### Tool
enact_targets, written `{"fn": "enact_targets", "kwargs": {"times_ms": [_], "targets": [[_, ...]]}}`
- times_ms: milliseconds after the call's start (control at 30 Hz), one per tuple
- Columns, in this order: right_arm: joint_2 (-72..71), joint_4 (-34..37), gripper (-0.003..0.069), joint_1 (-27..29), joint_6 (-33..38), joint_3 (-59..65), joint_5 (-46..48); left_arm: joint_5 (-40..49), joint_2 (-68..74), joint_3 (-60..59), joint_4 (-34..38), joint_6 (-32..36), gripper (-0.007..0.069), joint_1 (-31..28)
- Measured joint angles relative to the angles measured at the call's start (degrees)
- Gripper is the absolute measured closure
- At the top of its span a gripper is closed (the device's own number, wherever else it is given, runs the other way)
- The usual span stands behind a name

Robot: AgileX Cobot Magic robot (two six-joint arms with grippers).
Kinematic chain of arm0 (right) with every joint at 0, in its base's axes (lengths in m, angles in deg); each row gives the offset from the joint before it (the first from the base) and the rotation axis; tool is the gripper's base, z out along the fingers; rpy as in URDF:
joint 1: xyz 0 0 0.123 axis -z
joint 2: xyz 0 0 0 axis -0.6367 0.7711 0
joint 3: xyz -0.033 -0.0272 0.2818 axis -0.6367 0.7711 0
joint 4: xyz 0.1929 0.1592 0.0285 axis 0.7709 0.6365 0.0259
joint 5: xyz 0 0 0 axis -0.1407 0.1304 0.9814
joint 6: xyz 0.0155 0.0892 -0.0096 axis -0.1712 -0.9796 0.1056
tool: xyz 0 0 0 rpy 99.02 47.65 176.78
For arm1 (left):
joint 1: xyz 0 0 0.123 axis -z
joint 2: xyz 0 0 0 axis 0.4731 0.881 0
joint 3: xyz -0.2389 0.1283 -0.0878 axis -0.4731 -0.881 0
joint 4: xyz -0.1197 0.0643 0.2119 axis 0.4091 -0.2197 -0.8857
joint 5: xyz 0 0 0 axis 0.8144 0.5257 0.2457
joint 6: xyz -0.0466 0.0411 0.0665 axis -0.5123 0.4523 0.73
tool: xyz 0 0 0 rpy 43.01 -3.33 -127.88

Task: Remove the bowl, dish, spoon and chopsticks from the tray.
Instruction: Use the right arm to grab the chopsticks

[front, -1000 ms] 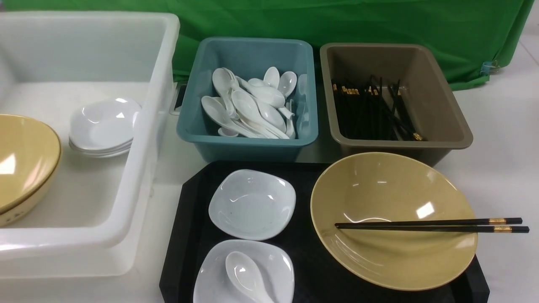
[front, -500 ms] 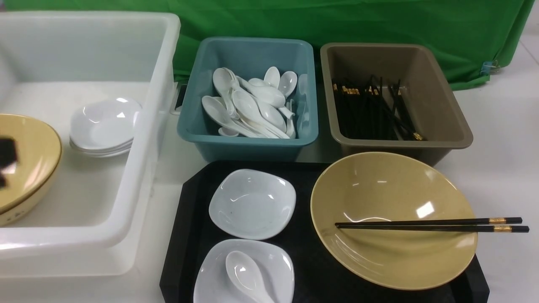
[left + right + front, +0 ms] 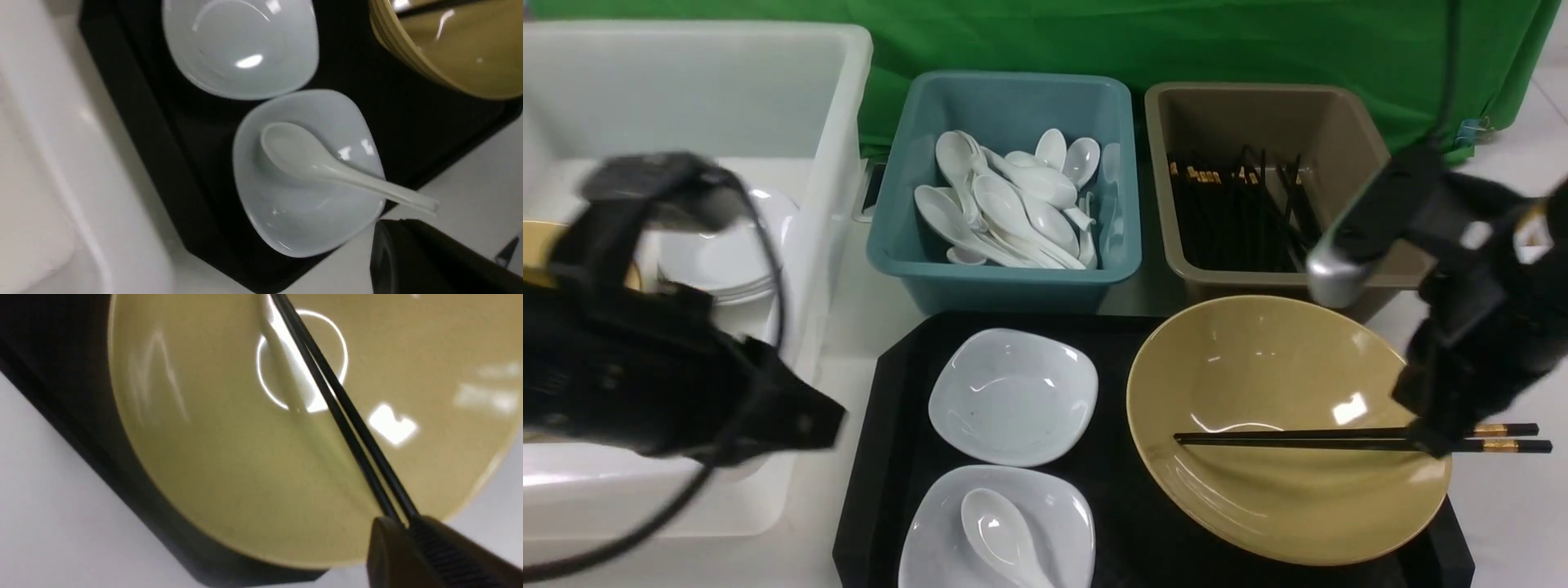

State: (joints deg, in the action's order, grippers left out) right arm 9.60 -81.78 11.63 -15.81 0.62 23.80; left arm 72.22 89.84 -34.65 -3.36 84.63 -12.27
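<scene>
Two chopsticks (image 3: 1298,438): side by side across bowl (image 3: 1258,376), on tray's (image 3: 890,425) right half
Spoon (image 3: 992,529): in nearest white dish (image 3: 1054,510) on tray
Left fingers (image 3: 809,420): closed, empty, by white tub's (image 3: 825,204) corner
Right fingers (image 3: 433,549): at chopsticks' gold-banded ends; grip unclear

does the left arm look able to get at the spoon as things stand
Probably yes: the spoon lies uncovered in the near white dish, handle overhanging its rim, nothing between it and the left fingers.
</scene>
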Motion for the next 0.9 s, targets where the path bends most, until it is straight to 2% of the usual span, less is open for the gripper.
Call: {"fn": "enact_targets", "kwargs": {"times_ms": [33,133,233,333,533,600,667,800,833,867,900], "targets": [[1.6,0.0,0.0508,0.0,1.0,-0.2,-0.2,0.1,1.4,1.1,-2.0,-2.0,0.0634,3.0],[6.3,0.0,0.0288,0.0,3.8,-0.5,-2.2,0.5,6.8,6.8,-7.0,-4.8,0.0634,11.6],[10.3,0.0,0.0152,0.0,5.8,-0.5,-4.9,1.3,11.7,12.1,-8.3,-5.2,0.0634,15.5],[12.9,-0.1,0.0113,0.0,6.5,-0.5,-6.5,0.7,14.3,14.7,-8.1,-2.8,0.0633,16.3],[18.1,-0.5,0.0099,0.0,6.7,-0.5,-7.8,-6.1,15.8,15.9,-6.4,1.0,0.063,16.5],[19.8,-0.7,0.0111,0.0,6.7,-0.5,-7.8,-7.8,15.8,16.0,-6.3,1.5,0.063,16.5],[20.6,-0.7,0.0156,0.0,6.7,-0.5,-7.8,-8.1,15.8,16.0,-6.3,1.8,0.063,16.5],[20.8,-0.7,0.0419,0.0,6.7,-0.6,-7.3,-8.2,15.8,16.0,-6.4,1.8,0.063,16.5],[20.6,-0.7,0.0525,0.0,6.7,-0.8,-7.0,-8.2,15.8,16.0,-6.5,1.8,0.063,16.5],[20.2,-0.7,0.0586,0.0,6.6,-1.2,-6.4,-8.4,15.8,16.0,-6.6,1.8,0.063,16.5],[20.0,-0.7,0.0604,0.0,6.6,-1.4,-6.2,-8.4,15.8,16.0,-6.6,1.8,0.063,16.5]]}}
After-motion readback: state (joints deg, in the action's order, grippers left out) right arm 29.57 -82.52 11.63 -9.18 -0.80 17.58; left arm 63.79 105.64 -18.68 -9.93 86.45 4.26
